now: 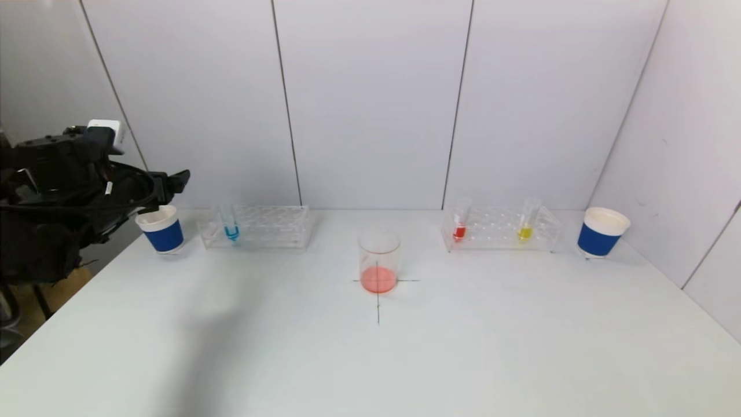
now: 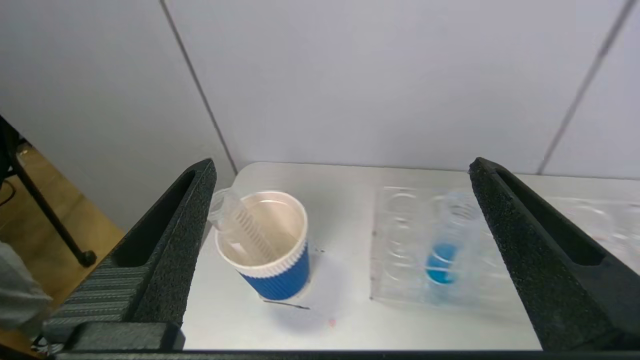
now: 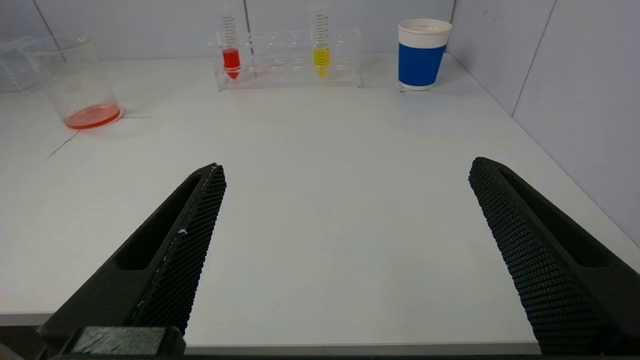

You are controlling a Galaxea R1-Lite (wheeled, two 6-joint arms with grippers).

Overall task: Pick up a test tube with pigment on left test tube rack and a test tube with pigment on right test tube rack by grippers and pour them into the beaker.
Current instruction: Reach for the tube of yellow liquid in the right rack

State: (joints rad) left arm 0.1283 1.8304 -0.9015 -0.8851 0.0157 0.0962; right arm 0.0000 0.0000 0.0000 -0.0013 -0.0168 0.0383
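The left gripper [image 2: 340, 250] is hovering with its jaws spread wide and holding nothing, above a blue paper cup [image 2: 270, 250] containing 1 empty test tube [image 2: 240, 225], beside the left rack [image 1: 257, 227] and its blue tube [image 1: 231, 231]. The right gripper [image 3: 345, 250] is hovering near the table's [image 1: 463, 347] front edge, jaws apart, facing the right rack [image 3: 290, 60] holding 1 red tube [image 3: 230, 57] and 1 yellow tube [image 3: 321, 56]. The beaker [image 1: 379, 260] is standing at table centre with reddish liquid.

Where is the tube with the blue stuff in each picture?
Head view: the blue tube stands at the left end of the left rack, beside the left paper cup.
Left wrist view: the blue tube sits in the rack between the open left claw's fingers.
Right wrist view: not in it.
Shared landmark: that left paper cup.
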